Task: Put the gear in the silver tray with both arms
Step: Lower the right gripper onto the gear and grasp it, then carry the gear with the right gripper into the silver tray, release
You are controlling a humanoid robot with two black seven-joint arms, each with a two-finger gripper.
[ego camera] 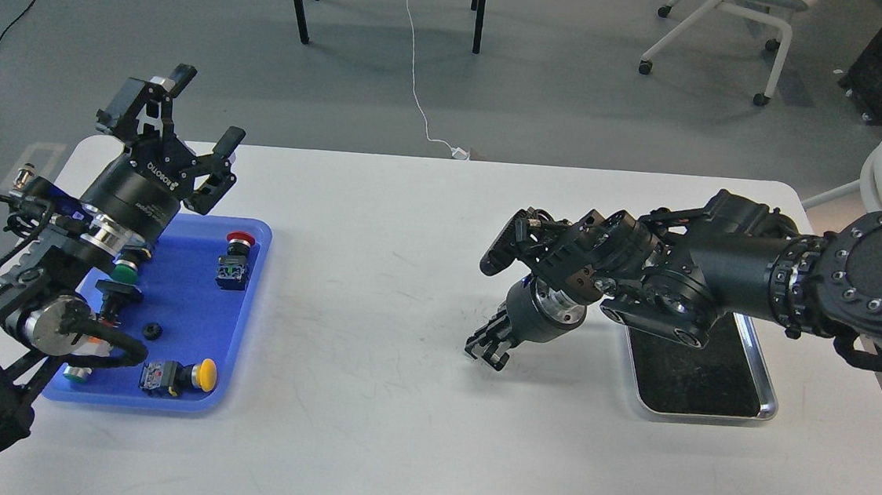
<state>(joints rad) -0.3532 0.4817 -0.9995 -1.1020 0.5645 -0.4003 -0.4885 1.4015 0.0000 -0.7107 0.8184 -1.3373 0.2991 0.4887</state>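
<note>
You are looking down at one white table point(406, 292) carrying two trays. The blue tray point(249, 280) is lying at the left; the silver tray point(763, 399) is lying at the right, its dark bottom bare where visible, with its far end hidden under the right arm point(723, 262).

In the blue tray you are seeing four push buttons: one red point(238, 241), one green point(122, 273), one yellow point(203, 374), and one partly hidden at the near left corner point(77, 374). A small black gear point(153, 329) is lying among them, touching none.

Two arms are showing. The left gripper point(200, 122) is standing raised over the blue tray's far edge, fingers spread wide and empty. The right gripper point(486, 352) is hanging over bare table just left of the silver tray; its fingers are nearly closed.
</note>
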